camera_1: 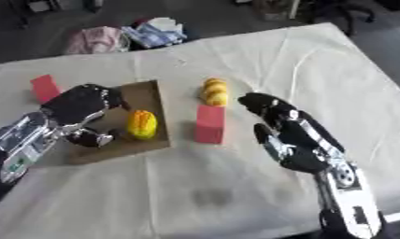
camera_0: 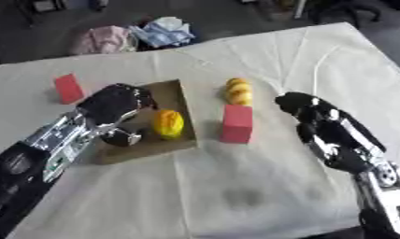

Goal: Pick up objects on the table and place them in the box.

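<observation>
The red block stands upright at centre frame, just right of the cardboard box; it looks light and stiff, best pinched across its flat sides. The right hand hovers near it, fingers relaxed and empty. The left hand hangs over the box with fingers curled, holding nothing I can see, beside the yellow fruit already inside.

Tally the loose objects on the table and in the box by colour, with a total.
Red blocks: 2, one right of the box, one at the table's far left.
Yellow-orange items: 2, one inside the box, one on the cloth beyond the near red block.
Total: 4.
</observation>
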`<state>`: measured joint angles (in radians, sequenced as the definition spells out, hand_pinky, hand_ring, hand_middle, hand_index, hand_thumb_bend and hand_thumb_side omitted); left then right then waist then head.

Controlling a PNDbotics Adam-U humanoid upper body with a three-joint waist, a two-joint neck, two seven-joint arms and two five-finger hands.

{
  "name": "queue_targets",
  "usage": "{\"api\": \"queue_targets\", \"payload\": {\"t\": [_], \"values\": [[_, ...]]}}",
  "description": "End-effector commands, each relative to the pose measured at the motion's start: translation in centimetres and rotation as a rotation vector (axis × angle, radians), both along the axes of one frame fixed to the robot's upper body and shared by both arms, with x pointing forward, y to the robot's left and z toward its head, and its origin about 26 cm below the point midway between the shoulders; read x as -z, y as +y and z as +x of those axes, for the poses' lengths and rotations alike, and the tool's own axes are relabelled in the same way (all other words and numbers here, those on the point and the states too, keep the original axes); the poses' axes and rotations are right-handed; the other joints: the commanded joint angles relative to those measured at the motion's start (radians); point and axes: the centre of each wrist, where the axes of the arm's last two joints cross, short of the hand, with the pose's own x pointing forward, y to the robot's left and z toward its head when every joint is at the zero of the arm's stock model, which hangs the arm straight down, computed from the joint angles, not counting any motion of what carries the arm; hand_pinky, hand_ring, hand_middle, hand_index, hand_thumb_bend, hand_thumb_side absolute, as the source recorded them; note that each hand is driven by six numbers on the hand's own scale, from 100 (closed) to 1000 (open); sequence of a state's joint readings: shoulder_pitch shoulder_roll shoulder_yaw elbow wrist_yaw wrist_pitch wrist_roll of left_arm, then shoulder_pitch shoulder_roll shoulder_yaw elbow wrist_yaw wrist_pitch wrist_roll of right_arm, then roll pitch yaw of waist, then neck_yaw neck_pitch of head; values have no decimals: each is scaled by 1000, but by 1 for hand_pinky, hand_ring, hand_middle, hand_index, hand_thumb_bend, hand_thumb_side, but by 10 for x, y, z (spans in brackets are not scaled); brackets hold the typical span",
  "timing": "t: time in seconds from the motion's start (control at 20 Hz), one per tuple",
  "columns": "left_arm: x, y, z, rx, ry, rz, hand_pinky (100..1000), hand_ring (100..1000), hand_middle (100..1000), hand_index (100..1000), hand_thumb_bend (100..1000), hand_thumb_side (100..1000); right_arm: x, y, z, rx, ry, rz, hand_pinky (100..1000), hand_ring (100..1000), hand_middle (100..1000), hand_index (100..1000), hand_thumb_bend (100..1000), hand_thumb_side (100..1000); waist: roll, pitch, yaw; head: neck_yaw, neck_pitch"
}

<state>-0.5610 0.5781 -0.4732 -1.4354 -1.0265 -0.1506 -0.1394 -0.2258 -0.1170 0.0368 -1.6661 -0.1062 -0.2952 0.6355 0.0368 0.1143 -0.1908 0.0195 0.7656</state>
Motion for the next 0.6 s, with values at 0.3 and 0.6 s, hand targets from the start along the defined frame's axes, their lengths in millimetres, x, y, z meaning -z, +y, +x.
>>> {"api": "queue_targets", "payload": {"t": [0.3,0.6], "values": [[-65,58,-11,-214,-60,-86,734,694,700,820,245,232,-8,-3,1,12,-31,-5,1000,961,855,912,100,396,-12,1,6,-12,4],[-87,113,0,-492,-71,-171,765,751,770,848,196,293,-8,-2,1,9,-31,-7,1000,962,855,912,100,393,-8,6,-1,-13,4]]}}
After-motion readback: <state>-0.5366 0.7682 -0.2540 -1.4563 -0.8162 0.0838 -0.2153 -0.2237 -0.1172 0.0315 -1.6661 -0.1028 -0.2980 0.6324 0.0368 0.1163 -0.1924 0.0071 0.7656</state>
